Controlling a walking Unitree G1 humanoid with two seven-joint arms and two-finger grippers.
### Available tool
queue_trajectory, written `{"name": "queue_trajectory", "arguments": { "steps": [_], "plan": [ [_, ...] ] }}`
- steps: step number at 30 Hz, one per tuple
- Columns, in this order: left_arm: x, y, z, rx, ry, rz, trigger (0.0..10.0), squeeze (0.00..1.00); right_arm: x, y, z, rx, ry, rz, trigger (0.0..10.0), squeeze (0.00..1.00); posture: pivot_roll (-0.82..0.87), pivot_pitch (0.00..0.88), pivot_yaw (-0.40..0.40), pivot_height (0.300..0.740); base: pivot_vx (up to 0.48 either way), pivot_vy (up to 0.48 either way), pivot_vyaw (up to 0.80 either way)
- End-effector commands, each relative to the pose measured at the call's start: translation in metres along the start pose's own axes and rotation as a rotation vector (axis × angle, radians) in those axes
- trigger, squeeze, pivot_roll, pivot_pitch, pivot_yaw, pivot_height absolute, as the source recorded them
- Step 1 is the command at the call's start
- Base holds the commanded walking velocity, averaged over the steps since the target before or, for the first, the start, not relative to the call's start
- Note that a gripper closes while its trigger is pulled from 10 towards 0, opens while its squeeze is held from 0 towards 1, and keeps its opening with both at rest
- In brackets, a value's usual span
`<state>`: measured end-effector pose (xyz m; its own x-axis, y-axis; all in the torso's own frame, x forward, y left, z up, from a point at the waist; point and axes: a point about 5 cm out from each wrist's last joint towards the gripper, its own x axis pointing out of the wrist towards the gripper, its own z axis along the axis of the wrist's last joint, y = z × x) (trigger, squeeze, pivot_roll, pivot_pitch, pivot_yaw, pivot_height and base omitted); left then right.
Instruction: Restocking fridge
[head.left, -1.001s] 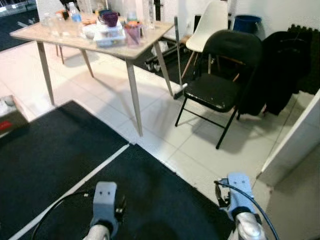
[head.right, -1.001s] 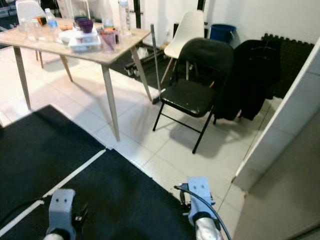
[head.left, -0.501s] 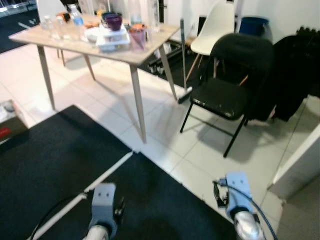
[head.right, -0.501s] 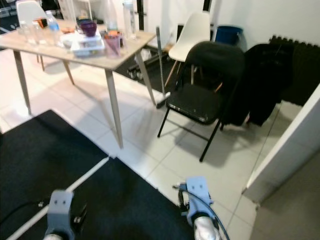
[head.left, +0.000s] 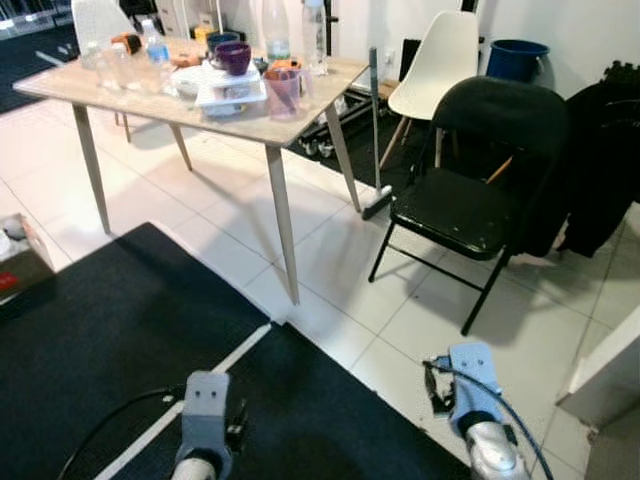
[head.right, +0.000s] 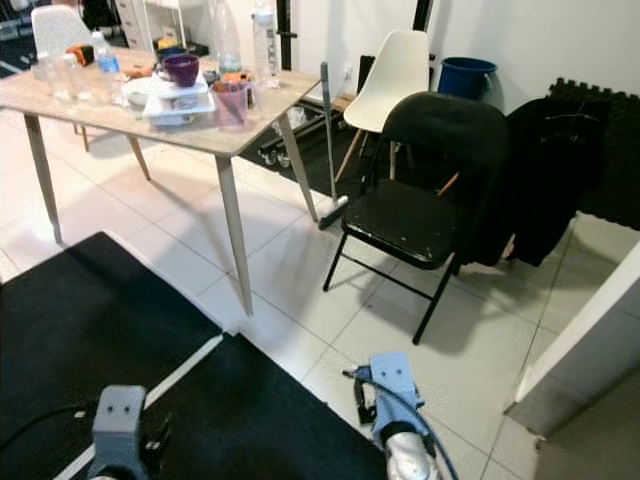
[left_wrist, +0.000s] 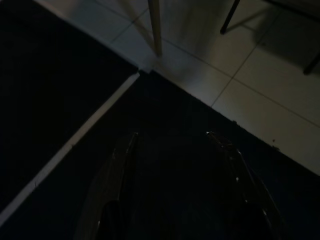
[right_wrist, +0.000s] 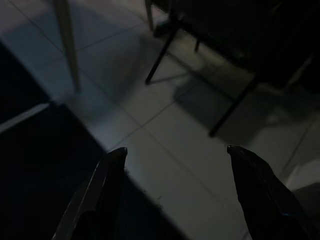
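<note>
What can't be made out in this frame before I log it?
- Contents of the tubs and cups on the table, eye views: too small.
- Box by the mat, left eye view: cut by the edge.
- Left gripper, left wrist view: open, dark.
- Right gripper, right wrist view: open, holding nothing.

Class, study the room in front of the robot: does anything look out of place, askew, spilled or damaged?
Nothing looks spilled or damaged. The table is crowded with bottles, cups and a purple bowl, all upright. A long-handled tool stands tilted by the table. A dark garment hangs beside the black folding chair.
</note>
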<state>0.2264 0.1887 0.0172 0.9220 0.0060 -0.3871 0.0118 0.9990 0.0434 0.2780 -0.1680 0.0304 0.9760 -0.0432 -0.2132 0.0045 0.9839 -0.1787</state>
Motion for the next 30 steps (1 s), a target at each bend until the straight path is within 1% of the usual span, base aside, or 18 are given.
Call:
{"name": "queue_trajectory", "arguments": {
  "steps": [1,30],
  "plan": [
    [-0.0042,0.0047,-0.0086,0.002,0.031,0.021,10.0,0.0,-0.0036,0.0059,-0.0063,0.008,0.021,0.013,10.0,0.0,-0.07,0.127,0.02,0.74,0.341,0.0,0.0],
    [-0.0048,0.0064,-0.0092,-0.001,0.033,0.03,10.0,0.0,-0.0032,0.0072,-0.007,0.011,0.026,0.015,10.0,0.0,-0.07,0.131,0.02,0.74,0.344,0.0,0.0]
  ]
}}
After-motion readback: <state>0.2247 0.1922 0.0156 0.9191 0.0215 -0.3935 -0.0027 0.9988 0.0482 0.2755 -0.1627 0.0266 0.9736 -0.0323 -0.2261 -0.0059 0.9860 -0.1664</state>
